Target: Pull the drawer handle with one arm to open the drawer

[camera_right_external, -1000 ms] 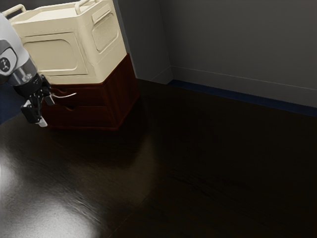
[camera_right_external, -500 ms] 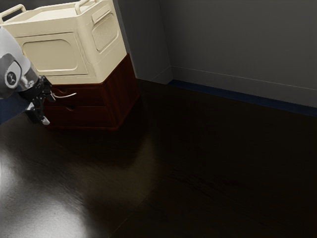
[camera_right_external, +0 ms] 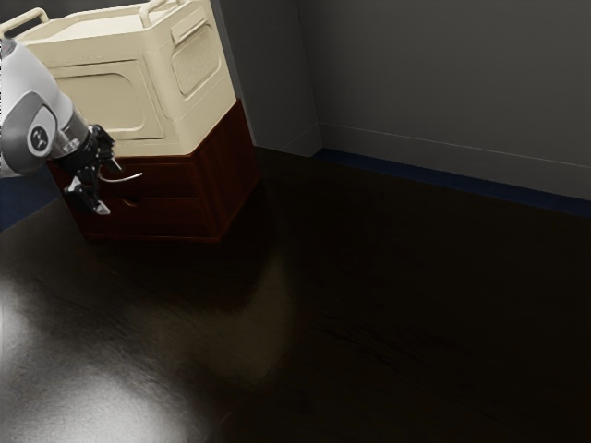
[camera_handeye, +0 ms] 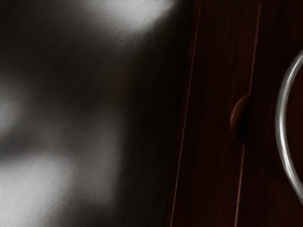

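Note:
My gripper (camera_right_external: 108, 188) is at the exterior view's left, in front of the dark red wooden cabinet (camera_right_external: 229, 171). Its two fingers stand apart, one above the other, with pale tips. Close beside them, the thin curved metal handle (camera_right_external: 134, 176) juts from the upper drawer (camera_right_external: 175, 175); no grip on it is visible. Both drawer fronts look flush. In the wrist view the silver handle (camera_handeye: 281, 118) arcs over the dark drawer front (camera_handeye: 265, 175), close to a rounded notch (camera_handeye: 240, 119).
A cream crate (camera_right_external: 111, 101) with raised handles sits on top of the cabinet. Dark glossy floor (camera_right_external: 305, 305) spreads in front of it, and a grey wall (camera_right_external: 443, 83) rises behind.
Over the last second my hand has shifted toward the exterior view's right and slightly upward, closer to the handle. Cabinet and crate have kept their places.

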You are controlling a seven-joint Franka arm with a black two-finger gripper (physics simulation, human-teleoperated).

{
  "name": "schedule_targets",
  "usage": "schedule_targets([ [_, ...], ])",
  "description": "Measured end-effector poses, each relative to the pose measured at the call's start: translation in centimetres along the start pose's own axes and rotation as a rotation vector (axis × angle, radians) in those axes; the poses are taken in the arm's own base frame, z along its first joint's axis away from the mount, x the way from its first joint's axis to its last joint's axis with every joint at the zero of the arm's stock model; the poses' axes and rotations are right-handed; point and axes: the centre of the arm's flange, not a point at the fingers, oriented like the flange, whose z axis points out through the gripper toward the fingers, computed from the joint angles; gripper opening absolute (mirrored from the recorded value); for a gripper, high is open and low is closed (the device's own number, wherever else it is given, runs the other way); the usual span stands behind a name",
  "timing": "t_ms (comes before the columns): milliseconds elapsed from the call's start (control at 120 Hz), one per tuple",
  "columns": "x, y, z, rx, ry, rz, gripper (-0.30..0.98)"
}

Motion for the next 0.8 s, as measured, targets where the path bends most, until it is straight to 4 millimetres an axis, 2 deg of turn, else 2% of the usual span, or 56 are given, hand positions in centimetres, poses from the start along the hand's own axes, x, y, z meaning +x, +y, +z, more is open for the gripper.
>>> schedule_targets([
  [108, 0.1, 0.4, 0.6, -0.006, -0.002, 0.006, 0.69],
  [517, 2.6, 1.9, 2.4, -0.018, 0.003, -0.003, 0.69],
  [800, 3.1, 2.7, 3.8, -0.017, -0.002, 0.010, 0.69],
])
